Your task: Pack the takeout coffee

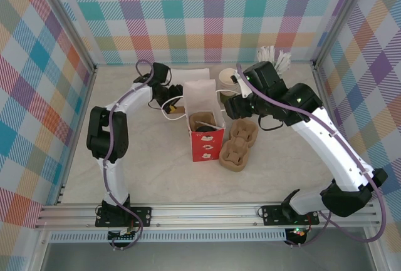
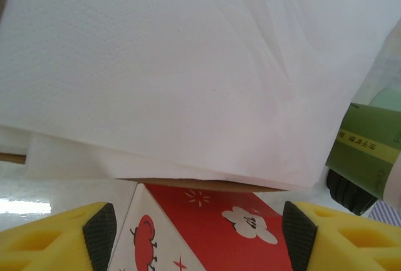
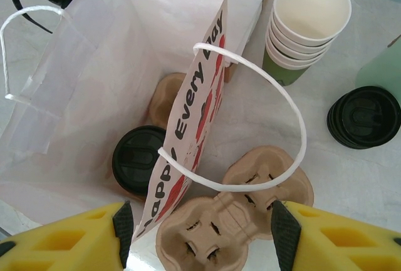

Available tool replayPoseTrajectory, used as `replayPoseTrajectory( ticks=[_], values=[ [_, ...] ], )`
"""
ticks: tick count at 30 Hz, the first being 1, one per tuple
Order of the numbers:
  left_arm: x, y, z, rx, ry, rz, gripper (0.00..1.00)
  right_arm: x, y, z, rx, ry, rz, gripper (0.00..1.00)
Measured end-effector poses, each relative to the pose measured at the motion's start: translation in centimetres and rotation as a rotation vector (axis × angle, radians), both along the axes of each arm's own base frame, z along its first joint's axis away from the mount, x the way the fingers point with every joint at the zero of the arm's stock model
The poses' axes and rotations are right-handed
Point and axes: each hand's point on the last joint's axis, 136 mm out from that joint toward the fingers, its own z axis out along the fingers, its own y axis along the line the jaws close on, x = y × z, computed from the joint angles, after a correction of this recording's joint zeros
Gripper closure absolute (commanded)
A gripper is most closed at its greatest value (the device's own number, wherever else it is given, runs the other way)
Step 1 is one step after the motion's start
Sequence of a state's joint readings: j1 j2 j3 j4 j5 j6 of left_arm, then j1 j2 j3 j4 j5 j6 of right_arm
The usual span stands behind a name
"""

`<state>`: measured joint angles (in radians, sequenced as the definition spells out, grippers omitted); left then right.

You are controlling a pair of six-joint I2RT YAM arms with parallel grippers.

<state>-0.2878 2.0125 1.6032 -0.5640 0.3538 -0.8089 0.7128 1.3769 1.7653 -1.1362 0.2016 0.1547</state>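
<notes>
Starting at the left, the left gripper point(image 2: 197, 230) has its fingers spread wide either side of a red corner of the paper bag point(image 1: 205, 136), not pinching anything. Inside that bag the takeout coffee point(image 3: 139, 160) sits in a pulp carrier point(image 3: 168, 96), black top up. The right gripper point(image 3: 199, 233) hangs above the bag's right wall, fingers apart and empty. The cup is probably light, thin-walled and easy to crush, and a bit slick up top, so the safest hold looks like a gentle grip on the paper body, kept upright.
</notes>
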Motion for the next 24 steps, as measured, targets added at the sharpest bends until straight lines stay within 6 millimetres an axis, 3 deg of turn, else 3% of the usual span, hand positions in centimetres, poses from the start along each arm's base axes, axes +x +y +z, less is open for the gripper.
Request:
replayPoseTrajectory(
  ticks=[24],
  values=[
    [2.6,-0.4,-0.4,0.021,-0.038,0.022,0.44,0.3,0.1,-0.3,0.012,0.003,-0.011,0.39]
  ],
)
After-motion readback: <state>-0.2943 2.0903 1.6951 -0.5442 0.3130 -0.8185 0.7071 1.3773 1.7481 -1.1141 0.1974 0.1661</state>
